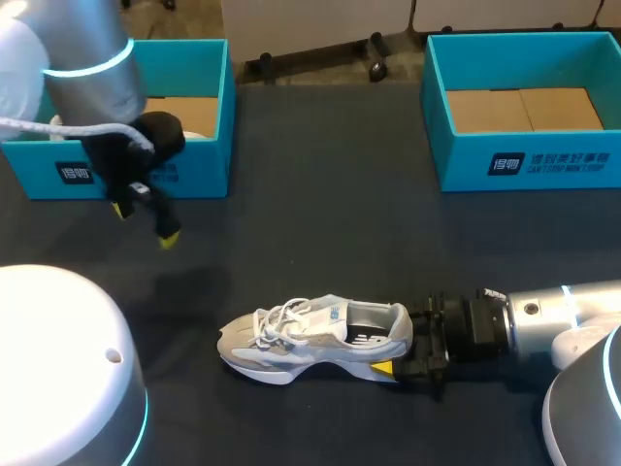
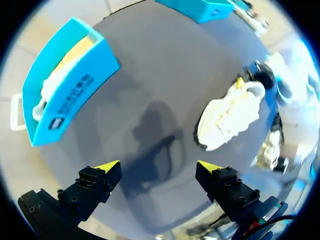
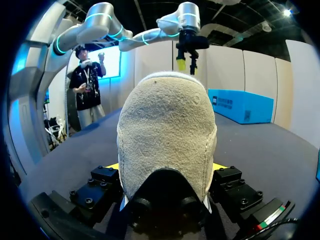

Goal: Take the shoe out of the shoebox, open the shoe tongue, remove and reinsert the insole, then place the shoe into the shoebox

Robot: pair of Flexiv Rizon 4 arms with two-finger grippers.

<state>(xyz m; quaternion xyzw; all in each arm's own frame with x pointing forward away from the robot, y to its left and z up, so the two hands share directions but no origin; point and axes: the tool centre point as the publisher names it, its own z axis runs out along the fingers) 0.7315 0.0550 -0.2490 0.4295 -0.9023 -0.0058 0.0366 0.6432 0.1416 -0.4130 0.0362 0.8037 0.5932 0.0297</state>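
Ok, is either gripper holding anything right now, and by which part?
The right gripper grips the shoe at its heel, from both sides. The left gripper is open, holding nothing.

Our shoe [image 1: 310,335] lies on the near side of the table [image 1: 330,214], heel in our right gripper [image 1: 400,342]. Behind it stand the left shoebox [image 1: 209,146] and the right shoebox [image 1: 466,165].

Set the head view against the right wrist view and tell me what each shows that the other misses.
Head view only: the shoe's white laces and open collar, and the cardboard floors of the left shoebox and the right shoebox. Right wrist view only: the shoe's grey heel close up, pressed from both sides between the right gripper's fingers. Both: the shoe, the right gripper at its heel, and the left gripper hanging open above the table.
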